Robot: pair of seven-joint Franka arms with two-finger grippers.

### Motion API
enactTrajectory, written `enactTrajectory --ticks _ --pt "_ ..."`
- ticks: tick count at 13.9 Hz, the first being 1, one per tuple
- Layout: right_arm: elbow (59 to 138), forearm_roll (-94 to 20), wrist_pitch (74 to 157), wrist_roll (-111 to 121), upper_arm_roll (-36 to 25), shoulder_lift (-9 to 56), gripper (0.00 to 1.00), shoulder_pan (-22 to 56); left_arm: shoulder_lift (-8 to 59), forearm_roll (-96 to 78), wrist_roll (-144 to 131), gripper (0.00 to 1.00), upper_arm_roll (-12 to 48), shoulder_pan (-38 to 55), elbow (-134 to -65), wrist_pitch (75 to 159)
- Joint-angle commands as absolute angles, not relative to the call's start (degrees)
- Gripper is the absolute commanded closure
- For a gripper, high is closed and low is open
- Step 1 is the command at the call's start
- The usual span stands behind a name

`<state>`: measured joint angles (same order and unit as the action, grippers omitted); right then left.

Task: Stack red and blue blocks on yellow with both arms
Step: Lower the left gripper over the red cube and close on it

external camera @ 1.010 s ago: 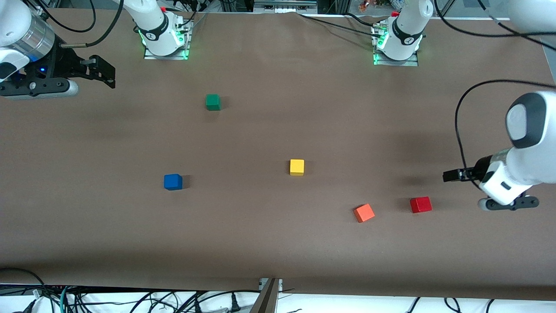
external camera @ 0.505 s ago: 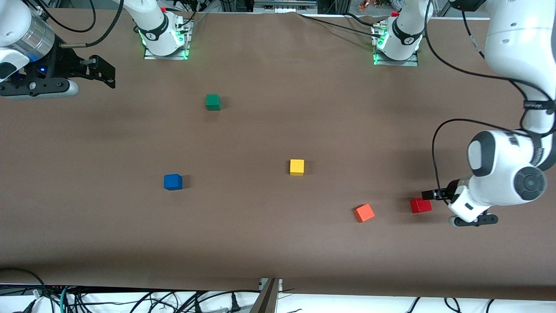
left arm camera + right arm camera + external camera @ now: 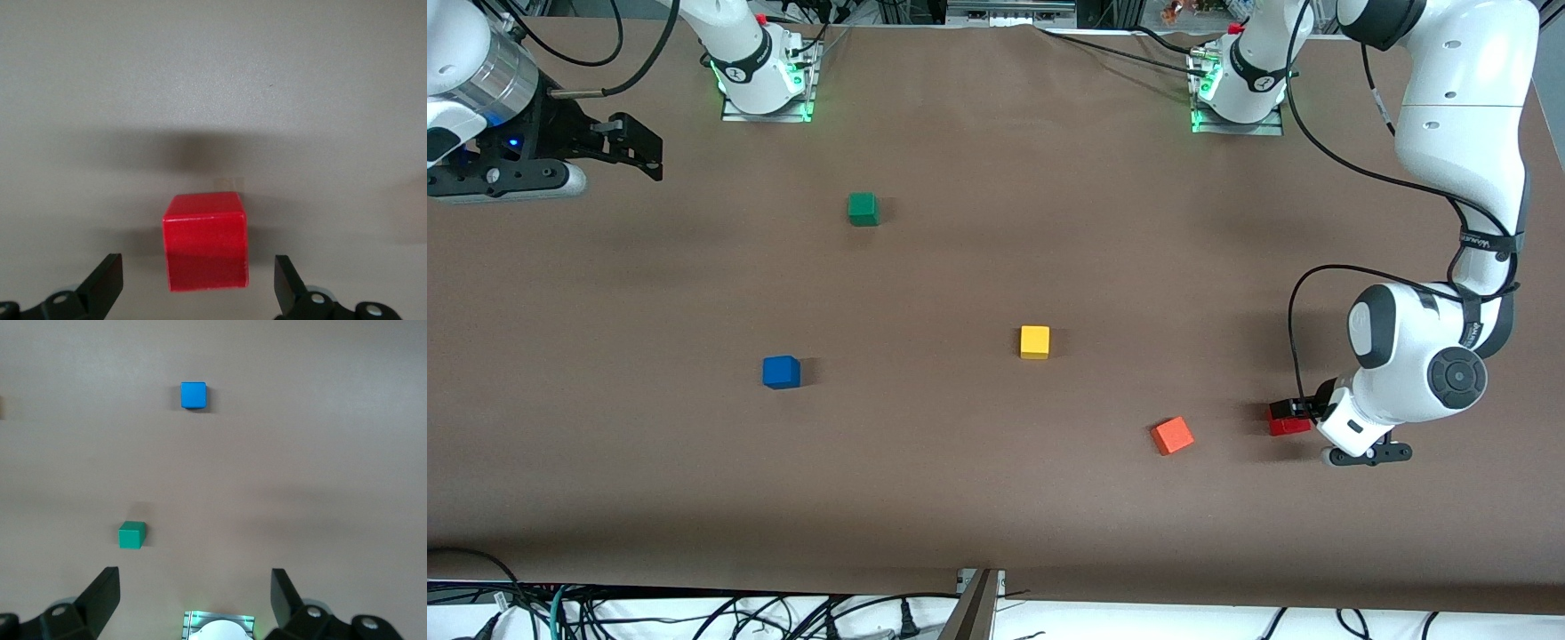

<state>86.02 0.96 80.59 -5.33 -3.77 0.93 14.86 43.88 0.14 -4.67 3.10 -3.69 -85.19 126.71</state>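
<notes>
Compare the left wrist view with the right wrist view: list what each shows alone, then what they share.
Left wrist only: the red block on the table, between the open fingers of the left pincer.
Right wrist only: the blue block, the green block, and the open right pincer high over the table.
Shared: the brown table only.

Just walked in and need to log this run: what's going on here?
The left gripper is open over the small deep red cube, fingers on either side, not yet closed. The right gripper waits open at the right arm's end of the brown table. The blue cube and yellow cube sit apart, nothing stacked.
</notes>
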Motion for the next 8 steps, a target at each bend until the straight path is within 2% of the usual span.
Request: enactTrajectory --ticks 1,3,4,5,6,7,8 --pt "84.6 0.6 79.5 -5.4 -3.8 1.4 0.00 14.7 44.8 0.5 -4.2 0.00 3.1 -3.5 -85.4 129.5" --pt "84.7 0.4 79.8 -5.9 -3.8 1.5 0.00 14.6 45.2 0.5 -4.4 0.00 3.2 -3.7 -85.5 129.9" --pt "84.6 0.4 80.1 -5.9 -3.8 1.5 0.00 14.5 45.2 0.4 -4.6 0.10 3.2 -3.8 -85.6 129.9" --pt "84.6 0.6 80.2 -5.2 -3.8 1.5 0.00 14.4 45.2 0.5 -4.6 0.42 3.2 -3.8 -85.6 129.8" --pt "84.6 1.0 80.5 -5.4 -3.8 1.6 0.00 14.3 45.2 0.5 -4.6 0.66 3.2 -3.5 -85.6 129.8" --pt "84.6 0.9 80.6 -5.0 -3.9 2.0 0.00 14.2 45.1 0.5 -4.6 0.88 3.1 -3.2 -85.5 129.5" --pt "84.6 0.6 80.6 -5.4 -4.0 2.1 0.00 14.2 45.1 0.5 -4.6 1.00 3.2 -3.2 -85.5 129.3"
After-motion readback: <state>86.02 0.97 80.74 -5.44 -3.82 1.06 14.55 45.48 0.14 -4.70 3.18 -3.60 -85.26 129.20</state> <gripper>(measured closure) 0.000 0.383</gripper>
